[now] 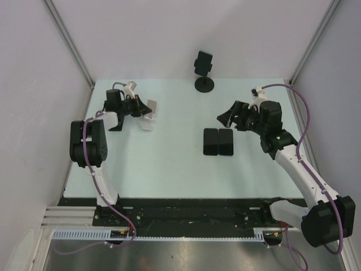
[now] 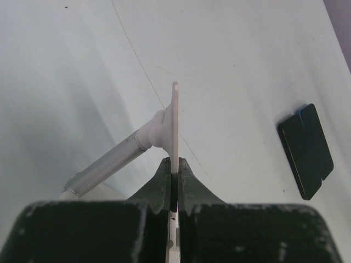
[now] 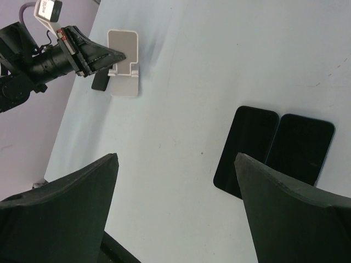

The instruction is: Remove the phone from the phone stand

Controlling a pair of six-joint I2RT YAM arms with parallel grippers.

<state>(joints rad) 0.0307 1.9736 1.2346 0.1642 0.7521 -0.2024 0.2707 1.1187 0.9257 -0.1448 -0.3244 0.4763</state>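
1. The phone (image 1: 203, 61) is seen mounted upright at the top of the black stand (image 1: 204, 84), whose round base is set at the far edge of the surface (image 1: 169, 169), near its middle.
2. The left fingers (image 2: 162, 186) are closed on a white stand (image 2: 175, 118) at the far left of the surface. Its thin plate is pinched edge-on between them in the left wrist view.
3. Whether the white stand is resting on the surface or lifted off it cannot be told.
4. The right fingers (image 3: 71, 208) are spread wide open, and nothing is held between them. They are positioned over the surface right of centre, well apart from the black stand.
5. Two dark phones (image 1: 218, 141) are laid flat, side by side and touching, in the middle of the surface, near the right fingers and on their near side.
6. The phone on the black stand is touched by neither arm.
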